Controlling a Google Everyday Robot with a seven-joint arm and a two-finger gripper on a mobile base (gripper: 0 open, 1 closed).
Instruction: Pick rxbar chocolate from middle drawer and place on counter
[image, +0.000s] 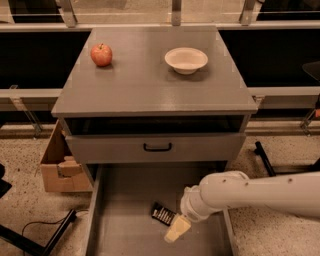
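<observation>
**Low in the frame, at the open drawer: reaching for the bar**

Down at the bottom centre of the frame, my fingers (176, 231) hang inside the pulled-out drawer (125, 210), tipped downward at the end of my white arm (260, 192), which reaches in from the right edge. The bar (163, 214) lies flat on the drawer floor just to the upper left of them, dark wrapper up and set at a slant. They sit right at its near end, though I cannot tell if they touch it. They are released, not clenched.

I judge the low, angled approach is there because the bar is thin and lies flat on the floor, so it has to be taken by its edges from above.

Above, past the closed drawer front (157, 147), the worktop (150, 85) carries an apple (101, 54) at the upper left and a bowl (186, 59) at the upper right. The bare stretch in front of them looks the natural place to set the bar. Nothing has been lifted yet, so I judge the task is early. A cardboard box (57, 165) stands on the ground at the left.
</observation>
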